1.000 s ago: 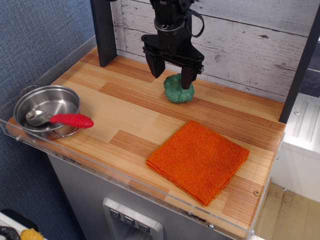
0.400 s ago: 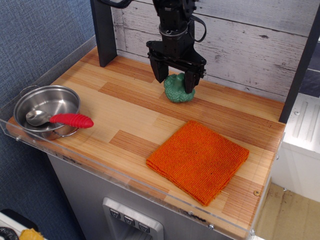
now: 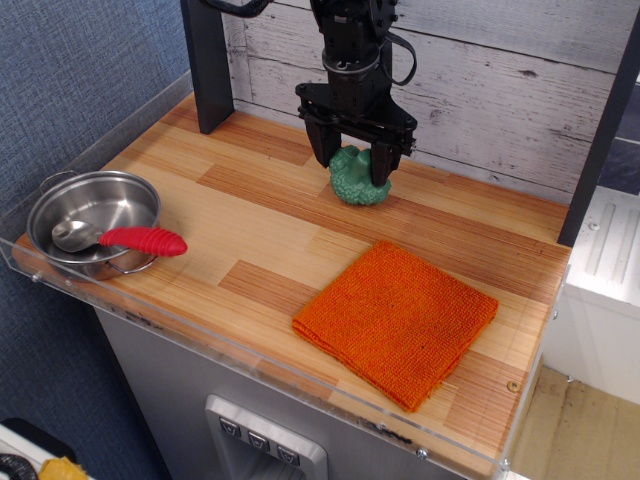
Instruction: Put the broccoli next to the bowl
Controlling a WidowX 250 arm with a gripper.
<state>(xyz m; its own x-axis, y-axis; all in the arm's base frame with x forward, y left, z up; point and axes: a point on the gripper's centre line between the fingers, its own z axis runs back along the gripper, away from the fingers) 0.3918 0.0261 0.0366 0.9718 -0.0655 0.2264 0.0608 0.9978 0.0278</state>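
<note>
The black gripper [image 3: 353,168] hangs straight down at the far side of the wooden counter [image 3: 260,240], close to the whitewashed plank wall [image 3: 480,70]. Its 2 fingers [image 3: 325,150] are spread apart, 1 on each side of the teal-green toy broccoli [image 3: 357,178], straddling the lumpy head. Whether the pads are actually pressing on it, I cannot tell from here; there is green showing between them and the jaws look open around it, not clamped. The broccoli sits on the counter, far centre, just in front of the wall.

Over at the near left corner sits the shiny steel bowl [image 3: 95,225], 2 small loop handles showing, well apart from the broccoli. A spoon lies in it, metal scoop down in the bowl and its red handle [image 3: 143,240] sticking out over the right rim.

To the near right, a folded orange cloth [image 3: 397,318] lies flat on the wood, turned at an angle, apart from both bowl and broccoli. A dark post [image 3: 208,60] stands at the far left of the counter.
</note>
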